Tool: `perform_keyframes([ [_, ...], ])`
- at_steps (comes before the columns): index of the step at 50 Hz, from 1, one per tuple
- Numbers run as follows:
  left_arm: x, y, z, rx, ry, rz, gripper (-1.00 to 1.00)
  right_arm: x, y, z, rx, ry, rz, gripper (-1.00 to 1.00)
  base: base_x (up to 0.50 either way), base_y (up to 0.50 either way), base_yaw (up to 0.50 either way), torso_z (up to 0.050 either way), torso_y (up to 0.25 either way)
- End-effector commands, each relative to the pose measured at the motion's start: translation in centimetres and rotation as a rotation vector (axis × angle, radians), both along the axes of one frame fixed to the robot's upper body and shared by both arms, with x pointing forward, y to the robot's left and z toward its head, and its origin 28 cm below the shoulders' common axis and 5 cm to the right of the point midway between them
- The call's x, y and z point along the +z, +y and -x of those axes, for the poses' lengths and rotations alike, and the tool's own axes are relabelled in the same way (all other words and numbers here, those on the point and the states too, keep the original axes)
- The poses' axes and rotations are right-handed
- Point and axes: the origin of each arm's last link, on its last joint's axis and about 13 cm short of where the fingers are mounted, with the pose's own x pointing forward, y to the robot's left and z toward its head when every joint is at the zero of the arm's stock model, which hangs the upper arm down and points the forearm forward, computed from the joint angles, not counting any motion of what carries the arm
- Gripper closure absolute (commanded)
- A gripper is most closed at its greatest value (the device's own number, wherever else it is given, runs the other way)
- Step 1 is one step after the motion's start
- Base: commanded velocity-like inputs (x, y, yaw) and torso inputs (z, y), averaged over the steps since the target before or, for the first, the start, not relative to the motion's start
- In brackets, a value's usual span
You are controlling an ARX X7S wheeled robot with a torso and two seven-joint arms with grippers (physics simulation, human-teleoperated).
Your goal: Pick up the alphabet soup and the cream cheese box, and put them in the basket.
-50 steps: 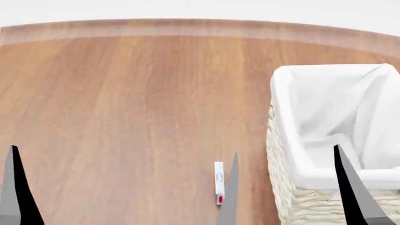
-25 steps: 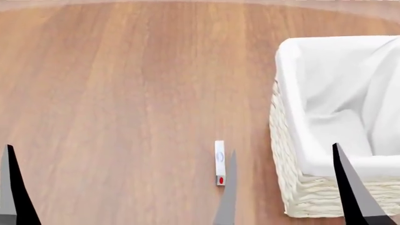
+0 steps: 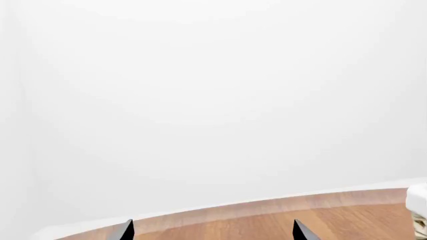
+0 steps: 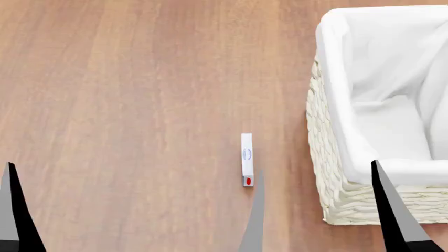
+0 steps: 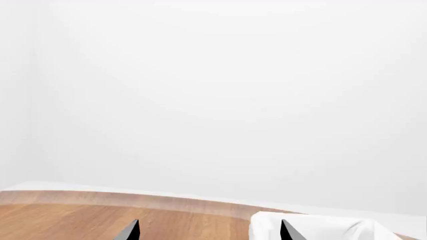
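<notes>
The cream cheese box [image 4: 246,159], thin and white with a red dot at its near end, lies flat on the wooden table just left of the basket [image 4: 341,199]. The basket is cream wicker with a white liner and looks empty inside. My right gripper [image 4: 318,167] is open; its left finger [image 4: 256,215] rises just right of the box's near end and the other stands in front of the basket's near wall. The right wrist view shows the right gripper [image 5: 210,221] with nothing between its fingers. My left gripper [image 3: 213,221] is open and empty. The alphabet soup is out of view.
The wooden table [image 4: 126,105] fills the head view. In both wrist views its curved far edge [image 3: 253,205] meets a plain white background. The basket's white liner [image 5: 313,227] shows in the right wrist view, and a corner of the basket [image 3: 418,200] in the left.
The head view has tilted downward: the table's far edge has left the picture, and the box and basket have slid up in it. Both grippers keep their places, open.
</notes>
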Motion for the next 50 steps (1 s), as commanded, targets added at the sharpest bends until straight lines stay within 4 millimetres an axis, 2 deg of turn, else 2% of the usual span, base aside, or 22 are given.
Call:
perform_keyframes([
  [1,-0.05,0.0,-0.07,0.003,0.003,-0.001,-1.0,0.1,-0.01,-0.13,-0.001,0.004,0.0,-1.0,0.0,0.0,0.0,0.0,-0.129],
  [15,0.02,-0.03,-0.07,0.0,-0.003,-0.001,-1.0,-0.07,-0.02,-0.15,-0.003,0.005,0.004,-1.0,0.0,0.0,0.0,0.0,-0.132],
  [35,-0.16,-0.04,-0.08,0.002,-0.009,0.008,-1.0,-0.06,0.02,-0.24,-0.004,0.021,0.007,-1.0,0.0,0.0,-0.01,0.0,0.0],
  [50,-0.24,-0.11,-0.14,-0.012,-0.007,0.014,-1.0,-0.45,0.06,-0.24,-0.004,0.019,0.013,-1.0,0.0,0.0,-0.21,0.0,0.0],
])
